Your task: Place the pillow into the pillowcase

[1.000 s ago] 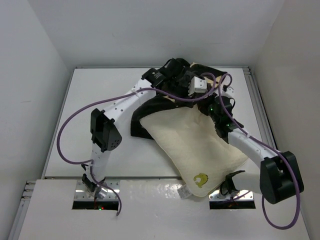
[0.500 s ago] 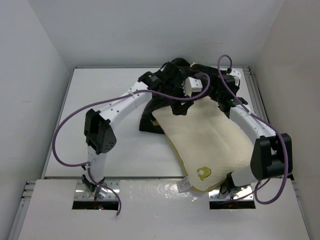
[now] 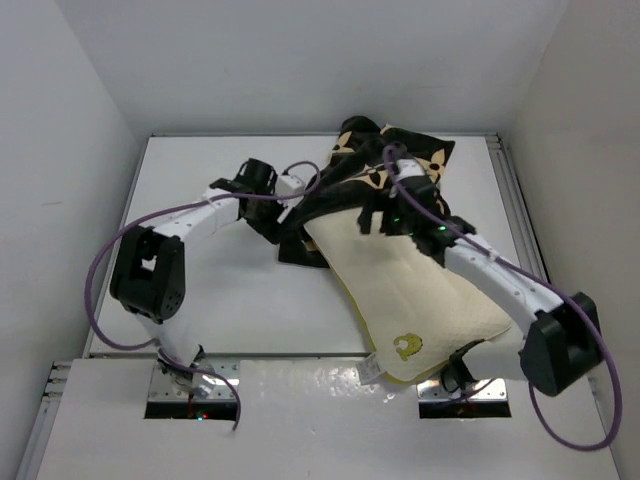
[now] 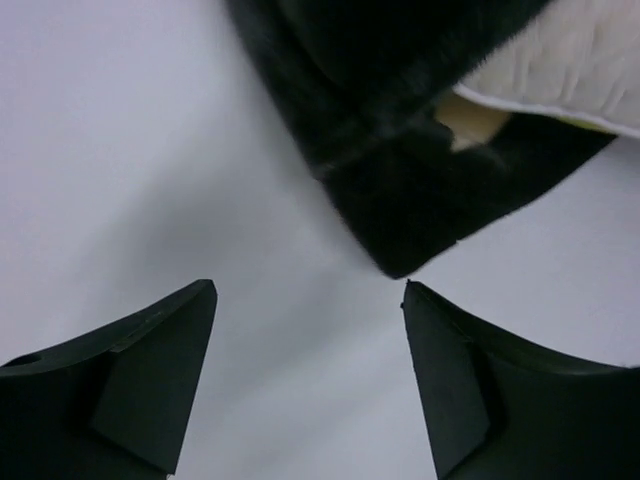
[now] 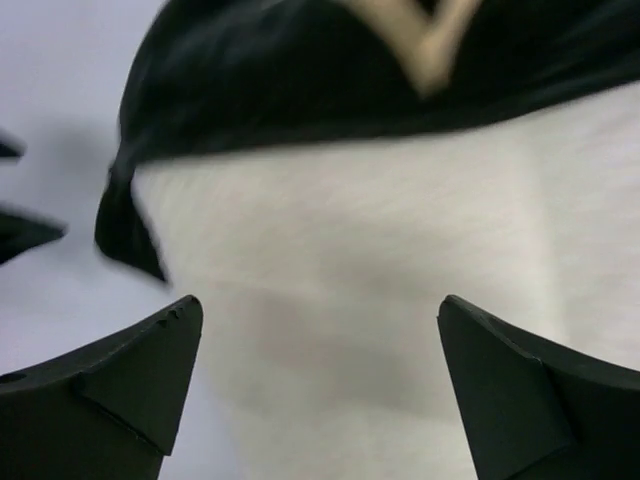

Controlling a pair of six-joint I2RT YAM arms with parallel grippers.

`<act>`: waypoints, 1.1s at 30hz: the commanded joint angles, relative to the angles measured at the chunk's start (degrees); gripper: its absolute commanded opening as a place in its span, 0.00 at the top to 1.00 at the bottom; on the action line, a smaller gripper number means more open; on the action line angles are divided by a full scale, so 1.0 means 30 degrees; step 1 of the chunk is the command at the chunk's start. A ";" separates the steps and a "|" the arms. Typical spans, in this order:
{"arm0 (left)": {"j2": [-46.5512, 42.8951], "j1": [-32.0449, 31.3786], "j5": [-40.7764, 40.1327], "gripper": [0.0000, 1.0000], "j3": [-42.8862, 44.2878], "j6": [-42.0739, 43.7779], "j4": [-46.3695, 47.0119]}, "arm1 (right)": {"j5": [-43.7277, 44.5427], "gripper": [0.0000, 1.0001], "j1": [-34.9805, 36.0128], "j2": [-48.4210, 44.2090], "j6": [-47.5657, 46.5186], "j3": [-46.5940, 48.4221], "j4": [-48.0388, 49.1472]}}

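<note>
The pillow point(image 3: 420, 290) lies slantwise on the surface point(image 3: 200, 300). Its logo end reaches the near edge by the right corner, and its far end is tucked into the mouth of the pillowcase point(image 3: 425, 150), which is bunched toward the far right corner. How deep it sits is probably shallow, but the right arm hides the hem.

The left end effector point(image 4: 310, 290) hangs wide open and holds nothing. It is over bare surface just short of the case's loose black corner. The right end effector point(image 5: 320, 305) is also spread wide and empty, above the cream quilting just beside the hem.

The step in hand looks like taking a fresh hold on the mouth of the case. The left should pinch only that flat corner. The right should catch the upper layer of plush without trapping the pillow under it. Both should then draw the mouth toward the near edge evenly, so the case slides on rather than bunching.

Count: one pillow, one pillowcase, two end effectors.
</note>
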 commanded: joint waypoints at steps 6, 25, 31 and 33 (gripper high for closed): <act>0.1655 -0.0032 0.3090 0.24 -0.0726 -0.2490 0.3483 | 0.1584 0.01 0.6114 0.4611 0.0180 0.1676 -0.3071; 0.3682 -0.0061 0.7539 1.00 0.0206 -0.2987 0.3050 | 0.0597 1.00 0.5916 0.7694 0.5363 0.1681 -0.0677; -0.0684 -0.0848 0.7368 1.00 0.3427 -0.1000 0.1292 | -0.1636 1.00 0.3895 0.4004 0.8233 0.0536 0.4946; -0.1215 -0.1581 0.6344 1.00 0.4799 0.1108 -0.0573 | -0.1083 1.00 0.3687 0.3504 0.8965 0.1353 0.5625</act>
